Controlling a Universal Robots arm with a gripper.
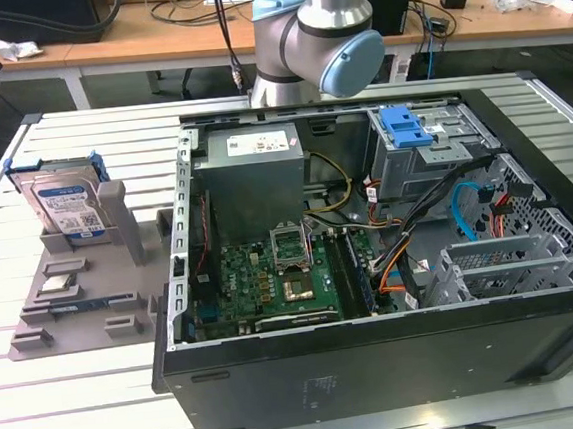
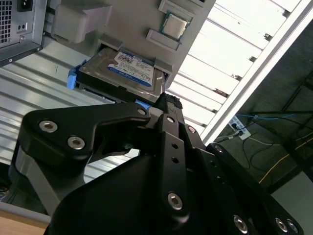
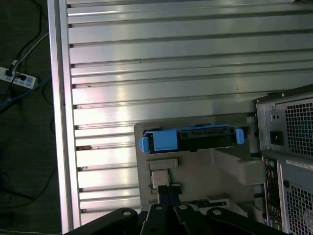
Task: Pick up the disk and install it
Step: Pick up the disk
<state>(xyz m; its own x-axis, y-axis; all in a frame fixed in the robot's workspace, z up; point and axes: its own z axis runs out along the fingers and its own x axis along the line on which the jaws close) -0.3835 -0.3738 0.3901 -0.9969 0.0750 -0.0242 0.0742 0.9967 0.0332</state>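
Hovering item: black metal two-finger gripper (image 3: 168,190), count one; its fingers (image 2: 168,104) appear pressed together and pinch nothing

Step in hand, as judged: the pick-up, at the approach stage; no contact with the disk, install not begun

Task item: flat rectangular silver metal disk with a white-and-blue label and a blue plastic carrier frame (image 2: 128,71), count one; it stands on edge in a slot of the holder, just ahead of the fingertips and apart from them

Holder: grey moulded plastic fixture tray (image 1: 76,328), count one; it lies beneath the fingers and carries the disk

Small square silver processor chip (image 2: 174,25), count one; it rests on the tray, beyond the disk from the fingertips

Open black metal computer case lying on its side (image 1: 380,367), count one; well off to one side of the fingers, past the tray

Blue plastic bracket atop the grey metal drive bay (image 1: 404,126), count one; inside the case, well apart from the fingers, judged the likely seat for the disk

Grey box-shaped metal power supply with a white label (image 1: 252,167), count one; inside the case

Slatted silver aluminium table (image 1: 104,421), count one; it bears the tray and the case

Next move, as judged, calls for: fingers spread wider than the disk, squared to its two opposite sides, kept clear of the slot walls, then a firm even pinch, since the smooth metal could slip or tilt
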